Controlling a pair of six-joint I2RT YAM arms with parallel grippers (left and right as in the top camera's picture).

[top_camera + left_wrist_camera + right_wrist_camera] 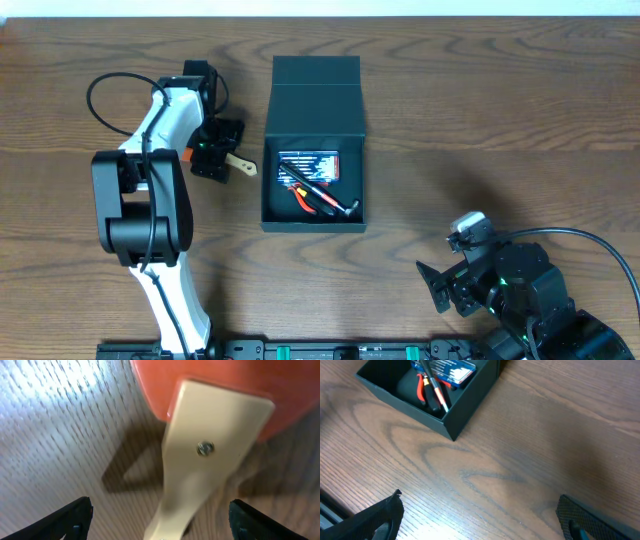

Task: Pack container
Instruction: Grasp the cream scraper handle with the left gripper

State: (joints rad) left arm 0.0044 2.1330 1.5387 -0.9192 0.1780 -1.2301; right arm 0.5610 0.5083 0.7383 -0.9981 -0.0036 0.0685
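Observation:
The container (pixel 268 190) is a square black-green box at the table's middle, its flap lid (pixel 316 72) folded open at the back. Inside lie a blue flat case (pixel 308 164), red-handled pliers (pixel 305 202) and a dark slim tool. The box's corner also shows in the right wrist view (pixel 465 407). My left gripper (pixel 215 150) hangs just left of the box, open, with its fingers (pixel 160 517) on either side of a cream handle (pixel 210 460) fixed to an orange body (pixel 220 385) lying on the table. My right gripper (pixel 440 285) is open and empty over bare wood (pixel 480 520), front right.
The cream handle's tip (pixel 240 166) sticks out toward the box's left wall. A black cable (pixel 100 90) loops behind the left arm. The arm bases stand at the table's front edge.

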